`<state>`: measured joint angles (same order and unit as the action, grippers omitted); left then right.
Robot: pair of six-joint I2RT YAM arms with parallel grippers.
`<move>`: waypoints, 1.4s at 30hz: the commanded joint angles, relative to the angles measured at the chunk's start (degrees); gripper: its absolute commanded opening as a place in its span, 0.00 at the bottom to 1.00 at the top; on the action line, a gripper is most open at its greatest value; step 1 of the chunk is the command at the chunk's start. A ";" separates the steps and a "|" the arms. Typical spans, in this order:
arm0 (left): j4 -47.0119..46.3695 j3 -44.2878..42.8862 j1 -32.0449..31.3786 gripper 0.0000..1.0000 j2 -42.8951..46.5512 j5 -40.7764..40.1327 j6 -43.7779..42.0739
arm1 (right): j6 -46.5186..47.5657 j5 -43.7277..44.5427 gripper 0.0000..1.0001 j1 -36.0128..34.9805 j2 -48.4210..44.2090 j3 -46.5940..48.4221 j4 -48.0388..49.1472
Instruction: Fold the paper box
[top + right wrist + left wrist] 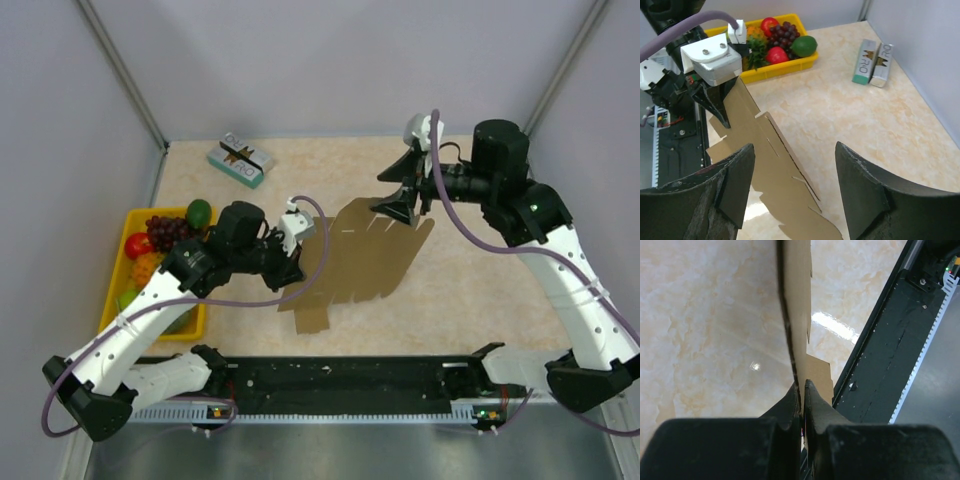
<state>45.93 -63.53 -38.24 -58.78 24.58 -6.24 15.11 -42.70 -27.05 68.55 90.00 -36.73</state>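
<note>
The box (365,255) is not yet a box but an unfolded die-cut sheet of thin brown cardboard. It is held above mid-surface between the two arms. Its left side is lifted, so it stands tilted, with the lower flaps well clear of the surface (480,300).

It looks light, and stiff only across short spans. A sheet this thin will likely bow or flutter if held by one corner, and it should hinge readily along its scored lines and slots. The cut tabs look like the weak spots, apt to crease or tear under a hard pinch. The face is matte, so slipping seems a small risk.

A sound hold would be on a plain panel edge close to a fold line. Gripping a tab tip would be poorer. The panel should be turned about its crease against a second hold on the far side.

The left pincer (802,390) is closed tight on the sheet's edge, with cardboard running straight up from between its fingers. The right pincer (400,192) stands wide and holds nothing. The sheet's far edge runs into the gap between its fingers. Whether either finger touches the cardboard, I cannot tell.

Further out, a yellow tray (113,290) of fruit lies at the left. A teal carton (240,160) sits at the back, well apart from the sheet.
</note>
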 commanded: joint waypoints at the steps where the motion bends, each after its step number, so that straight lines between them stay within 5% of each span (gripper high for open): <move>1: -0.67 -1.25 0.01 0.06 -0.54 3.11 -1.93 | 3.08 -3.36 0.63 -3.27 2.80 1.32 0.08; 8: -0.23 -4.06 0.01 0.06 -2.12 4.95 -2.55 | 4.31 -2.49 0.50 -4.24 3.25 -3.07 -0.19; 13: -1.28 -5.20 0.01 0.08 -0.90 3.55 -1.33 | 3.26 -3.18 0.17 -4.24 3.78 -3.77 2.01; 16: -1.81 -6.43 0.09 0.21 0.07 0.04 2.35 | -2.35 -1.00 0.00 -4.24 2.03 -4.04 5.87; 21: -6.72 -5.82 4.83 0.64 7.08 -4.17 11.85 | -17.09 14.02 0.00 -4.33 -3.23 -4.04 8.34; 26: -11.47 -3.01 13.78 0.80 15.96 -5.86 23.72 | -29.76 21.50 0.00 -2.31 -9.92 -12.26 9.83; 34: -25.86 12.36 17.67 0.81 22.13 -7.00 40.75 | -38.93 16.95 0.00 4.55 -24.08 -30.66 21.09; 42: -48.99 25.38 23.47 0.79 17.92 10.02 43.33 | -39.81 13.26 0.00 4.55 -28.73 -30.94 18.98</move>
<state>15.57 -41.23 -16.78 -39.22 23.92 34.26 -22.22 -27.20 -22.83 43.16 57.98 -21.71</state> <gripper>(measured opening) 0.792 0.008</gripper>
